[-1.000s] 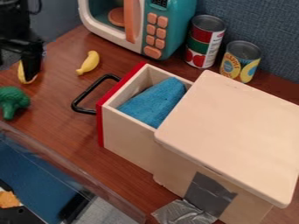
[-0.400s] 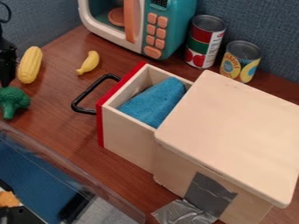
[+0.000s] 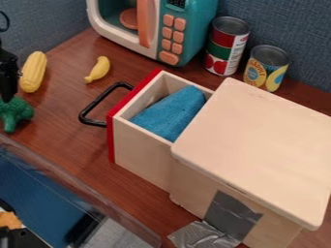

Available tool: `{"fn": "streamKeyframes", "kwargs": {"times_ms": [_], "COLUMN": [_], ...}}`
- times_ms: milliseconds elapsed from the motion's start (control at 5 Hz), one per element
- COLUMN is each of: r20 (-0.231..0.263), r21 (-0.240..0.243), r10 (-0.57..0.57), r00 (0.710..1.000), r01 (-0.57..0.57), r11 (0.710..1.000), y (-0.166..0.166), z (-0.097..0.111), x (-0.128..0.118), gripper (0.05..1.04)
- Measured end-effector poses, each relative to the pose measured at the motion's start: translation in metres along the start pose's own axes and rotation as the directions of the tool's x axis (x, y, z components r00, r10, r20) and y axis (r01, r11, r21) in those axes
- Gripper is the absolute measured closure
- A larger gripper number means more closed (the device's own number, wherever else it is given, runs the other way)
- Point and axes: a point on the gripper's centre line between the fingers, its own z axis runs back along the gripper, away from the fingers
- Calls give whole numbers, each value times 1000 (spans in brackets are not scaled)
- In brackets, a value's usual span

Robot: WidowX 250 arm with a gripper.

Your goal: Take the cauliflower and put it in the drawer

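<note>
Drawer: the pale wooden drawer with a red front stands pulled out, a blue cloth inside; you have room to drop in from above.
Floret: the green, broccoli-shaped toy, presumably your "cauliflower", sits on the table at the left edge, outside the drawer.
Gripper: your black gripper has left the corn's side and now dips lower, overlapping the floret's top; you can't tell contact, nor whether it is open or closed.
Corn: the yellow toy cob, partly covered a second ago, lies in full view behind the floret.
Meaning: you seem to be lining up the grasp.
</note>
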Motion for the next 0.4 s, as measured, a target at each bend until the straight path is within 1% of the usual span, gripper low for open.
{"fn": "streamKeyframes", "kwargs": {"times_ms": [200,400], "r20": [-18,-4], "r21": [-65,-76], "r10": [17,26], "r00": [1000,1000], "r01": [-18,-26], "r11": [998,997], "y": [-6,-4], "z": [2,4], "x": [-3,-1], "gripper": [83,83]}}
